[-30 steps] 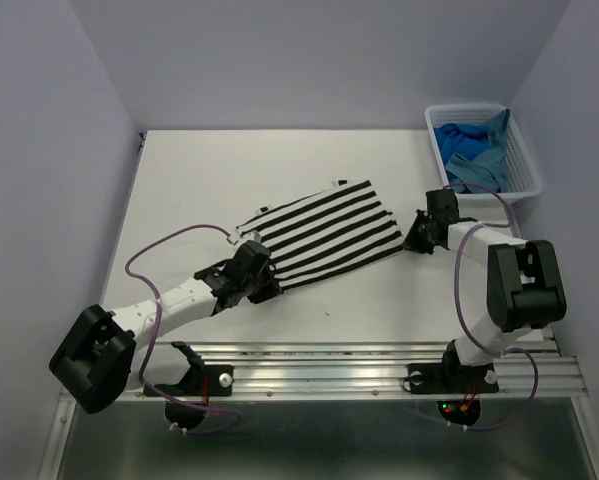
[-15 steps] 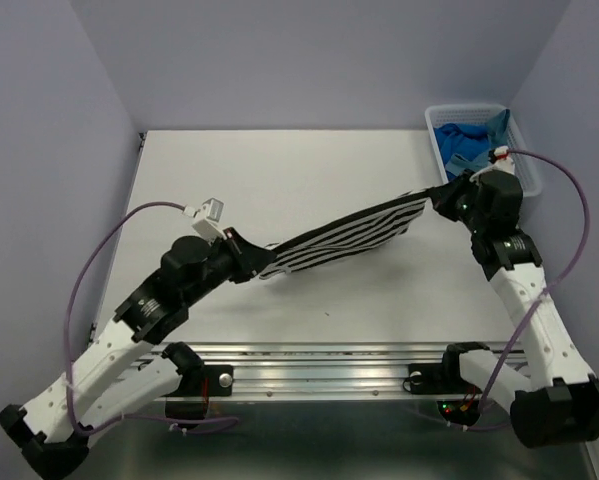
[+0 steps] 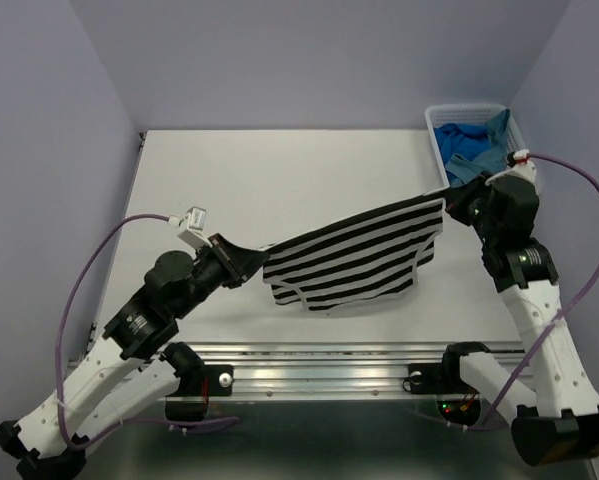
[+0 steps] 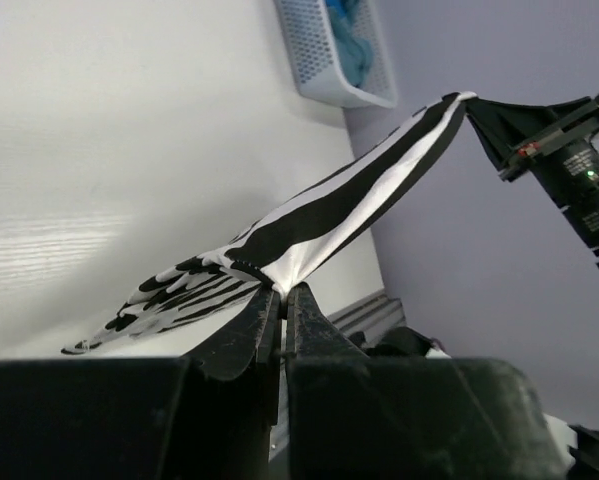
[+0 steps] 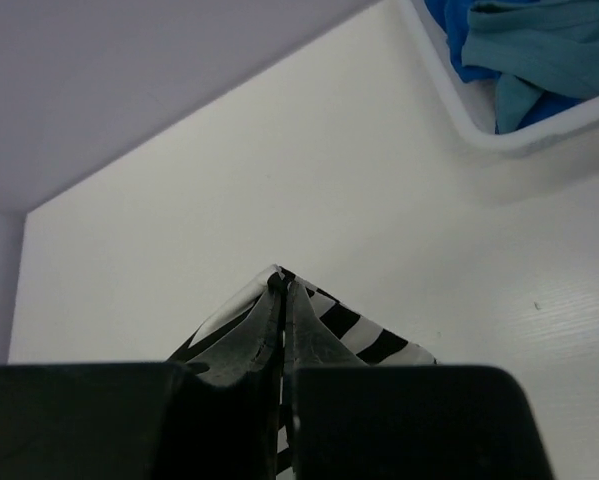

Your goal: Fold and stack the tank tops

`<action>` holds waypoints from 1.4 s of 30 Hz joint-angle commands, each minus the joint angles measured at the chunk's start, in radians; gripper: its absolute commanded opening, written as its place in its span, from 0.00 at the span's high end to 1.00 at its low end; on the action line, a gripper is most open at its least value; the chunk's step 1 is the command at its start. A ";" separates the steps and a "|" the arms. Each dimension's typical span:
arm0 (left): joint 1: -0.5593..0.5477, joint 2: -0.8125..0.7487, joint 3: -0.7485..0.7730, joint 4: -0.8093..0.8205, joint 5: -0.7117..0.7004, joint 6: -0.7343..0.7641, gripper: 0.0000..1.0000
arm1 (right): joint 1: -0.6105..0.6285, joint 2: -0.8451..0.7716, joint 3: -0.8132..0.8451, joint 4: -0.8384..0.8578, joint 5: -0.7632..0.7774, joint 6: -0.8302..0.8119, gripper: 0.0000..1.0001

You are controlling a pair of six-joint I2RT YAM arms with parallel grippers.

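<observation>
The left gripper [image 3: 251, 266] is pinched closed on one edge of the striped top [image 3: 354, 262], the right gripper [image 3: 451, 201] on the opposite edge. Hung between them above the table [image 3: 279, 180], it sags and looks like light, limp cloth, best held by corners or hems. Farther back, the teal top [image 3: 479, 158] and blue top [image 3: 454, 135] lie in the basket [image 3: 464, 108]. No writing is readable.

A white lattice basket [image 3: 466, 108] sits at the far right corner of the white table [image 3: 279, 180].
</observation>
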 commanded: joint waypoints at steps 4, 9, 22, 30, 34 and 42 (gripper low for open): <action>0.030 0.230 -0.045 0.110 -0.230 -0.013 1.00 | -0.014 0.282 0.021 0.135 0.109 -0.036 0.99; 0.276 0.512 -0.008 0.265 -0.035 0.094 1.00 | -0.014 0.575 0.151 0.236 0.069 -0.053 0.99; 0.504 1.106 0.271 0.344 0.291 0.300 1.00 | -0.023 0.978 0.420 0.269 0.003 -0.112 0.99; 0.504 1.054 0.194 0.317 0.314 0.304 1.00 | -0.032 0.886 0.242 0.269 0.061 -0.114 0.99; 0.499 0.944 0.109 0.313 0.333 0.295 1.00 | -0.041 0.783 0.127 0.264 0.105 -0.105 0.99; 0.416 0.839 -0.057 0.321 0.348 0.223 1.00 | -0.050 0.666 -0.026 0.206 0.129 -0.069 0.99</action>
